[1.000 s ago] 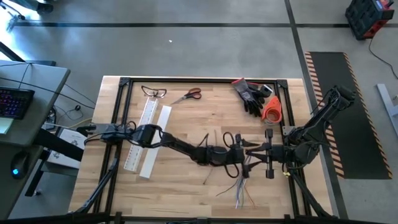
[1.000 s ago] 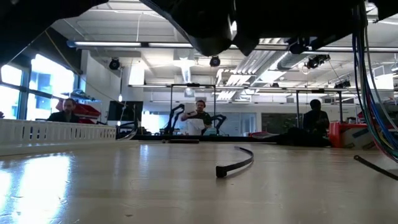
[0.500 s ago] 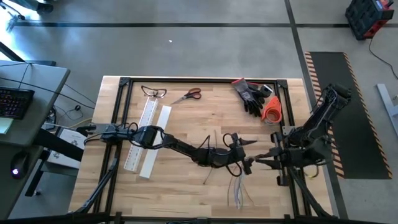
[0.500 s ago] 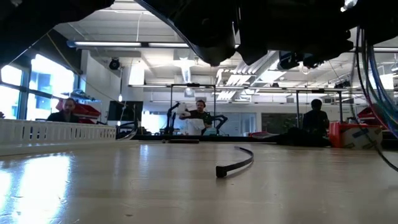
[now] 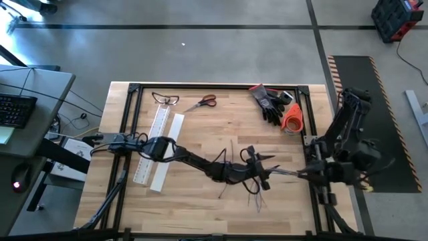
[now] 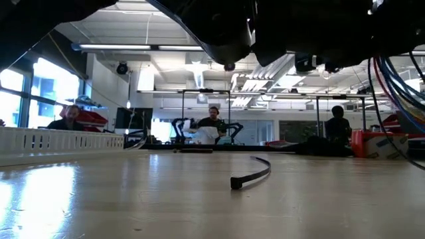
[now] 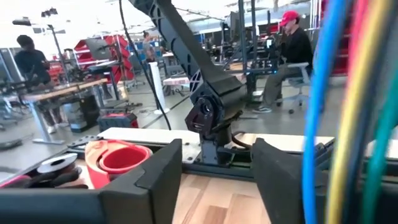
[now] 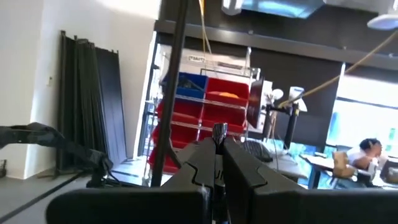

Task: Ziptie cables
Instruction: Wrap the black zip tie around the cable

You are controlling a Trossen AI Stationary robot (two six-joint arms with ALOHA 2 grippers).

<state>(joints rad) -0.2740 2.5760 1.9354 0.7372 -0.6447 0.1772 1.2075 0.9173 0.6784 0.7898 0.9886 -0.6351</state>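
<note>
A: Where are the cables?
B: Off the table, bunched at my left gripper, ends trailing toward me. Its fingers are spread, bundle beside them, not between.
A: Right gripper?
B: Farther right, pressed together on something. Can't tell what.

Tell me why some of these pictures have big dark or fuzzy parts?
In the low view, the arms hang close overhead as black shapes against the bright room lights, and the table shines with glare on its left. In the left wrist view, the cables sit so close to the camera that they blur into coloured streaks.
</note>
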